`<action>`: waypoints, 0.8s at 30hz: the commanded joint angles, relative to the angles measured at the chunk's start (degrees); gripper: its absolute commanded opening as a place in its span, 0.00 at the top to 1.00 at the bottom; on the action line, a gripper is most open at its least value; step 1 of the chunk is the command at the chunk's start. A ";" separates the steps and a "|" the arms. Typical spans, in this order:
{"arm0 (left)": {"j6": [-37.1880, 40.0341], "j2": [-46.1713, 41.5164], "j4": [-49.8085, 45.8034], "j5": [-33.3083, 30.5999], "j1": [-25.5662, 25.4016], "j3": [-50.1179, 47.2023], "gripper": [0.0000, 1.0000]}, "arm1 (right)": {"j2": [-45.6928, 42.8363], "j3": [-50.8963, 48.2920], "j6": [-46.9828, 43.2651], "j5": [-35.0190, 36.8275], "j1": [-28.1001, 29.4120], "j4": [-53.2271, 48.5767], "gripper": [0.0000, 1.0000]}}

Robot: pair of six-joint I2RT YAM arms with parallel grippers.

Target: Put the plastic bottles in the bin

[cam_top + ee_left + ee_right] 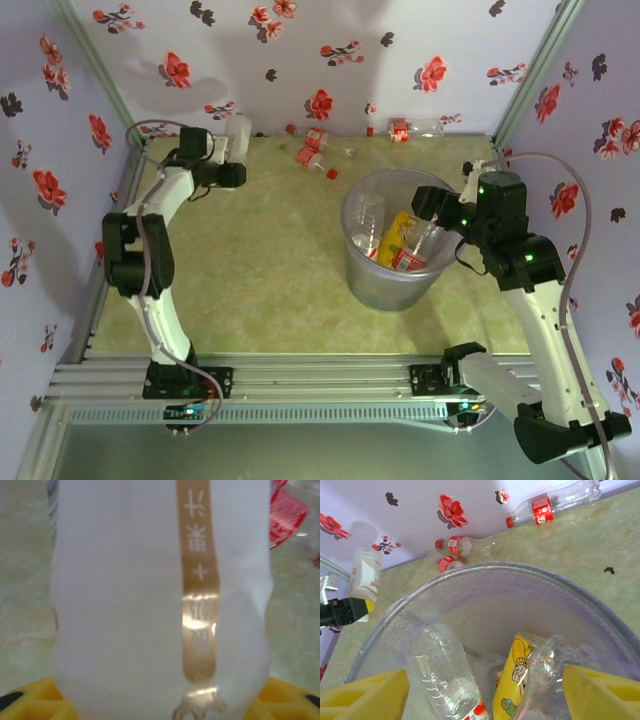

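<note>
Over the bin (385, 288) | right gripper (436, 207) hung with fingers spread, grasping nothing | far left of the bin, left gripper (230, 158) clenched a white bottle (240, 130) | inside the bin lay clear and yellow bottles (400, 240) | beyond the bin, red-capped bottles (316, 150) lay loose

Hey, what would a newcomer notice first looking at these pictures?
The grey bin right of centre, already holding clear bottles and a yellow one. At far left, the left gripper is shut on a white bottle. Red-capped bottles lie by the flowered back wall.
</note>
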 commanded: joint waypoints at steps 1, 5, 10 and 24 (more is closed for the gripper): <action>-8.18 -7.41 13.51 5.11 -0.06 -8.52 0.93 | 1.27 -0.07 -0.99 -3.29 -0.17 1.99 0.19; -15.22 -14.71 25.57 8.95 -0.44 -19.23 1.00 | 4.26 1.06 -0.30 -6.27 1.55 4.90 0.19; -19.78 -23.50 32.58 10.36 -4.03 -27.55 1.00 | 7.81 5.21 0.00 -3.72 7.51 9.38 0.19; -17.79 -39.16 25.62 6.54 -24.51 -32.49 1.00 | 28.52 21.00 2.11 -4.97 22.91 20.10 0.05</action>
